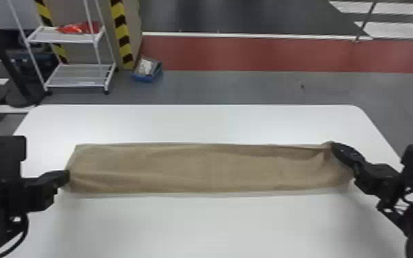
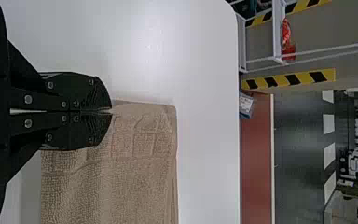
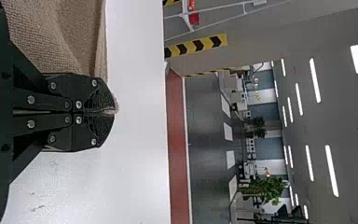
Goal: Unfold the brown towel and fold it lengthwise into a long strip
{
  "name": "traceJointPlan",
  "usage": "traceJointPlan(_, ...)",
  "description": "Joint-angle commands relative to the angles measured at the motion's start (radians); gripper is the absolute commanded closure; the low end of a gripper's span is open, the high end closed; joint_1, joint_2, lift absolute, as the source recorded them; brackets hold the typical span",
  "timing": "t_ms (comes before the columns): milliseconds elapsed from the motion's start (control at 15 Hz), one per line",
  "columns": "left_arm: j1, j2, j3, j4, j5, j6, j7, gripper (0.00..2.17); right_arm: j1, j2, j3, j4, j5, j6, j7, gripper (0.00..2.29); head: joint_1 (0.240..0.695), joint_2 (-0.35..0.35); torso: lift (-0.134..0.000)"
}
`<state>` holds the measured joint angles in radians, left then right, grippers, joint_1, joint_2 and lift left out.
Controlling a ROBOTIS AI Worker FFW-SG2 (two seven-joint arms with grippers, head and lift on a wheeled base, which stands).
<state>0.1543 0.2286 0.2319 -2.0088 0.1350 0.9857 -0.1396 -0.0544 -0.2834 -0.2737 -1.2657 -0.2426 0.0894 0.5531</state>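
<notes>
Tightly closed, right hand (image 1: 334,147) on towel (image 1: 209,168)

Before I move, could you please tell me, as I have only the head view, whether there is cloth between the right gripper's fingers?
Observer: Yes, in the right wrist view the right gripper is closed with a bit of the brown towel between its fingertips.
Operator: Thank you; how do the fingers stand at the other end?
Observer: In the left wrist view, the left gripper has both fingers together at the towel's end.
Operator: Is there anything on the cloth near them?
Observer: Yes, ridges that cross one another, close to those fingertips.
</notes>
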Motion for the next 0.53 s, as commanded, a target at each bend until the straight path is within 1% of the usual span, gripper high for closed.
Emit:
traceJointPlan(0, 0.005, -0.002, -0.002, -0.008, 0.011, -0.002, 0.000, 1.39, -0.016, 0.006, 0.021, -0.003, 0.003, 0.005, -0.001, 1.42, 0.695, -0.027, -0.123)
traceJointPlan(133, 0.007, -0.002, -0.011, -0.013, 0.014, -0.002, 0.000, 1.39, -0.039, 0.006, 0.036, -0.003, 0.008, 0.005, -0.010, 1.42, 0.695, -0.015, -0.123)
traceJointPlan(267, 0.008, -0.003, -0.016, -0.014, 0.014, -0.005, 0.000, 1.39, -0.064, 0.009, 0.048, -0.003, 0.029, 0.048, -0.013, 1.42, 0.695, -0.013, -0.123)
traceJointPlan(333, 0.008, -0.003, -0.017, -0.014, 0.012, -0.005, 0.000, 1.39, -0.065, 0.009, 0.053, -0.003, 0.039, 0.063, -0.033, 1.42, 0.695, -0.011, -0.123)
traceJointPlan(467, 0.008, -0.003, -0.019, -0.014, 0.012, -0.005, -0.003, 1.28, -0.065, 0.012, 0.054, -0.006, 0.059, 0.066, -0.058, 1.40, 0.695, -0.012, -0.123)
